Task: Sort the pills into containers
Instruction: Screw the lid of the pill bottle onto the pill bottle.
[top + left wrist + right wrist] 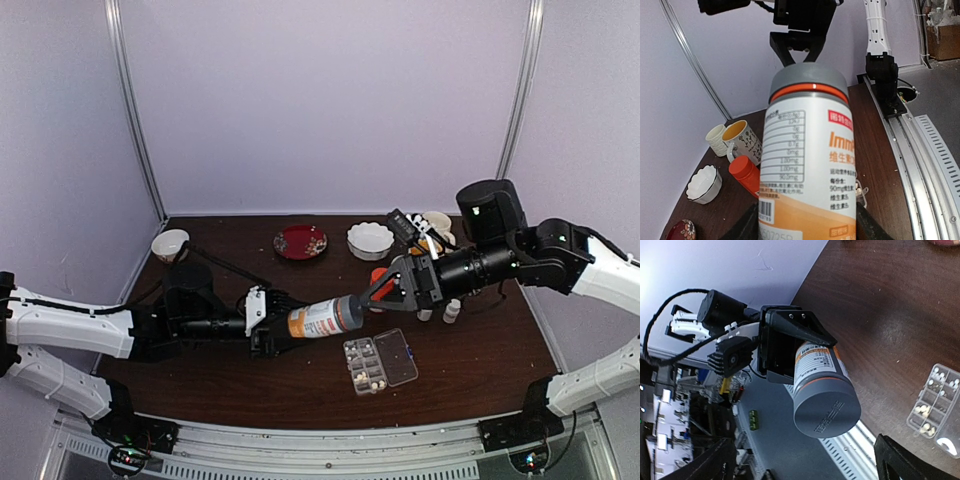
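Note:
My left gripper [285,323] [807,227] is shut on the body of a white-and-orange labelled bottle with a grey cap [325,316] [810,150] [822,385], held level above the table. My right gripper [368,293] [805,462] stands open, facing the cap end-on, its fingers apart from it on either side. The containers are the compartments of a clear pill box [380,362] [936,402], lying lid open on the table below the bottle. Pills [368,372] [925,411] lie in several of its compartments.
At the back stand a red dish [300,242], a white fluted bowl [370,240] and a small cup [170,244]. Mugs [435,225], an orange-capped bottle [745,172] and small white bottles [452,310] crowd under the right arm.

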